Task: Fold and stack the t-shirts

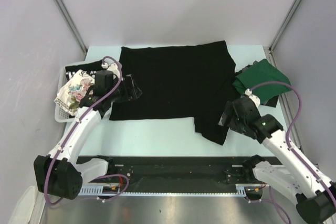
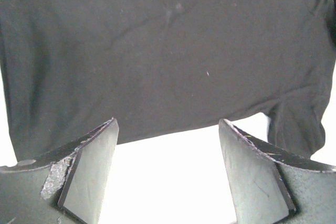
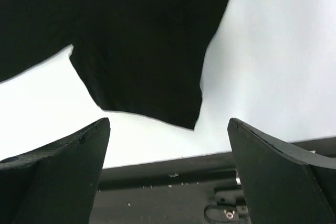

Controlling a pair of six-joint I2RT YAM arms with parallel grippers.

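The limp, light black shirt (image 1: 173,82), spread flat on the worktop (image 1: 157,135), is being judged best pinched at its left edge and near right sleeve, where the left jaws and right jaws are being held wide open, empty.

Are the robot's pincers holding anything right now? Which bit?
Nothing is held. The left pincer and the right pincer are both open and empty. The black shirt lies in front of them, not gripped.
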